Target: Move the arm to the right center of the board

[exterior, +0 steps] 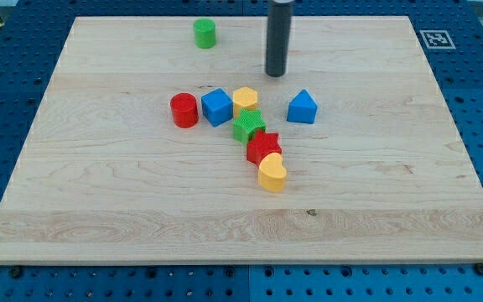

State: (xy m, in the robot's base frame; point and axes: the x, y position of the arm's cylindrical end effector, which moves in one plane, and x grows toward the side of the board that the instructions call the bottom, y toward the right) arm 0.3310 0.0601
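Note:
My tip (275,74) is the lower end of a dark rod that comes down from the view's top, a little right of the board's middle. It stands above the block cluster, apart from every block. The nearest blocks are a yellow hexagon (245,99) below-left of it and a blue triangular block (303,107) below-right of it. A red cylinder (184,110) and a blue cube (216,106) lie to the left. A green star (247,127), a red star (264,148) and a yellow heart (272,174) run down in a chain.
A green cylinder (205,33) stands alone near the board's top edge, left of the rod. The wooden board (409,184) lies on a blue perforated table. A black and white marker (434,39) sits beyond the board's top right corner.

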